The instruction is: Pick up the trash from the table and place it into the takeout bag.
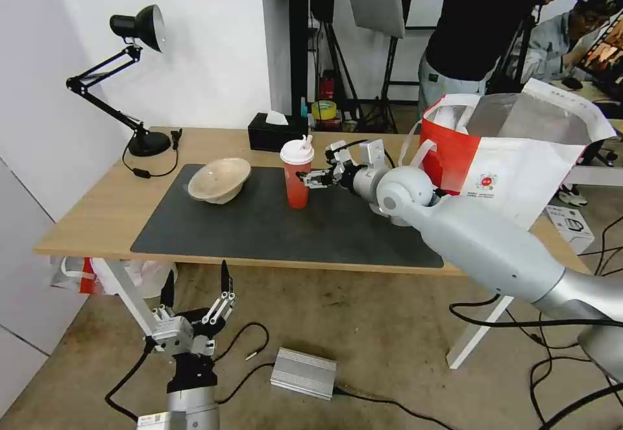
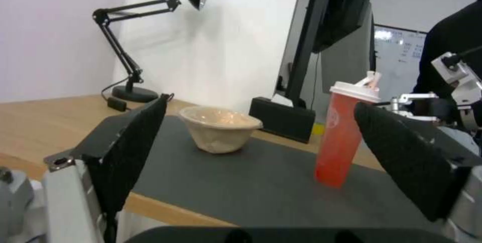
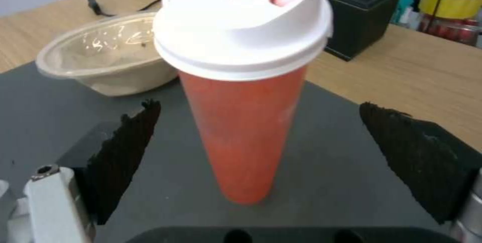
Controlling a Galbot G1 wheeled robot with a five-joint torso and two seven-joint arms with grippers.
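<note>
Red cup point(image 1: 297, 178) approach: pickup step in hand, grasp not yet made.
Right end effector point(image 1: 309, 178) stood released beside the upright cup on the bench point(image 1: 97, 209) mat point(image 1: 272, 229), fingers point(image 3: 125, 152) spread either side without touching. Beige bowl point(image 1: 219, 179) sat well apart; bag point(image 1: 513, 164) waited at the bench's right end. Left end effector point(image 1: 196, 290) hung released below the bench edge. Next move, in judgement: advance, clench mid-body, lift clear.

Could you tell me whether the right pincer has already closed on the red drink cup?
No: in the right wrist view the red drink cup stands on the mat between the right pincer's open fingers, untouched.
</note>
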